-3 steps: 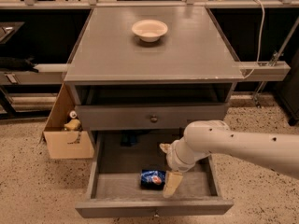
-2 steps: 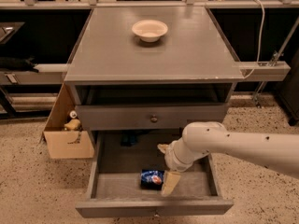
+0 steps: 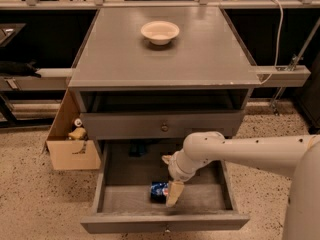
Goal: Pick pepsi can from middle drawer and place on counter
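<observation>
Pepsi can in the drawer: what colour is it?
The pepsi can is dark blue with white markings, camera view; the gripper is beside it.

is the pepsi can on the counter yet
No, the pepsi can lies in the open middle drawer with the gripper right beside it, and the counter holds a white bowl.
</observation>
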You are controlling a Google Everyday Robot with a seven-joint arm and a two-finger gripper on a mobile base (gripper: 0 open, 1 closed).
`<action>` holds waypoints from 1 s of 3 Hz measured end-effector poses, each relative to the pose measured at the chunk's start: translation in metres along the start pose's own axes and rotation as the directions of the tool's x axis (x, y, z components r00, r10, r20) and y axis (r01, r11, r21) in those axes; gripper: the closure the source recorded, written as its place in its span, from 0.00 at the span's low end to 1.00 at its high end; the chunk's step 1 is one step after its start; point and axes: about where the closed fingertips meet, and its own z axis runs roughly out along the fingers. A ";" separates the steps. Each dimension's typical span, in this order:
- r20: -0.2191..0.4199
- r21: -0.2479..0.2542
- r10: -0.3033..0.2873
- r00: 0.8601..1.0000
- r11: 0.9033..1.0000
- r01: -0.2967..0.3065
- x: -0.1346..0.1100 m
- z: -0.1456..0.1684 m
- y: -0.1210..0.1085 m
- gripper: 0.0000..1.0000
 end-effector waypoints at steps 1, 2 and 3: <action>0.021 -0.026 -0.001 1.000 1.000 0.002 0.000 0.024 -0.010 0.00; 0.054 -0.057 -0.003 0.999 0.998 0.006 0.002 0.055 -0.018 0.00; 0.067 -0.072 -0.004 0.998 0.997 0.009 0.003 0.072 -0.020 0.00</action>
